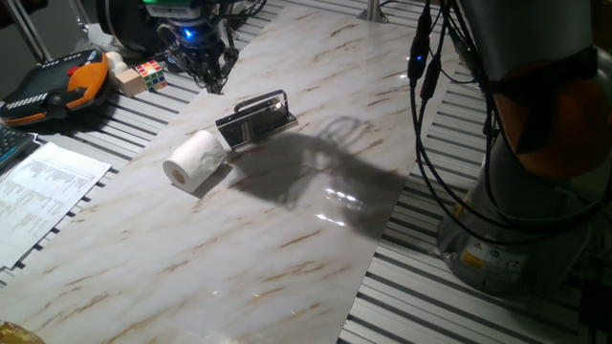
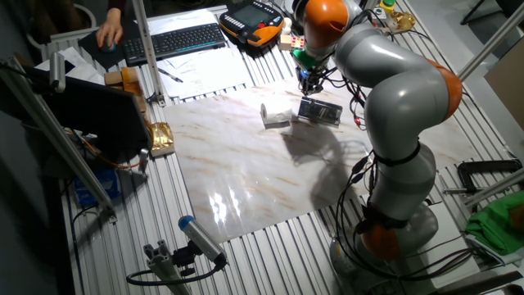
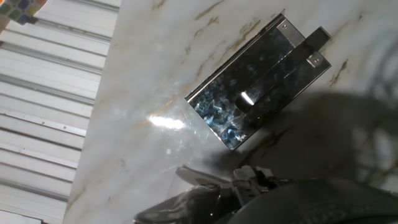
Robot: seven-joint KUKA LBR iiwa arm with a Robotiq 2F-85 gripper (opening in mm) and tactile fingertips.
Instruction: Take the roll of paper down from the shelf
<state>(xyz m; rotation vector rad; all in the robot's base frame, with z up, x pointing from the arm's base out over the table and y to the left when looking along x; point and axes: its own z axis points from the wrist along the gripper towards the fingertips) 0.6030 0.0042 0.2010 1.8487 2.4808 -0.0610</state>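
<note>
Roll of paper (image 1: 196,161) on table, near shelf (image 1: 256,119); gripper (image 1: 204,69) shut.

From my station I see a table (image 1: 535,315) built of ribbed aluminium slats, with a glossy marble-patterned board (image 1: 239,258) laid over its middle. Overhead light throws a bright glare on the board near its right edge and a broad dark shadow across its centre. On the far left lie a black-and-orange case (image 1: 53,86), a coloured puzzle cube (image 1: 151,73) and printed paper sheets (image 1: 43,196). In the other fixed view a black keyboard (image 2: 176,39) sits at the far side, a slanted metal frame post (image 2: 57,135) stands on the left, and green cloth (image 2: 499,225) is bunched at the right edge.
</note>
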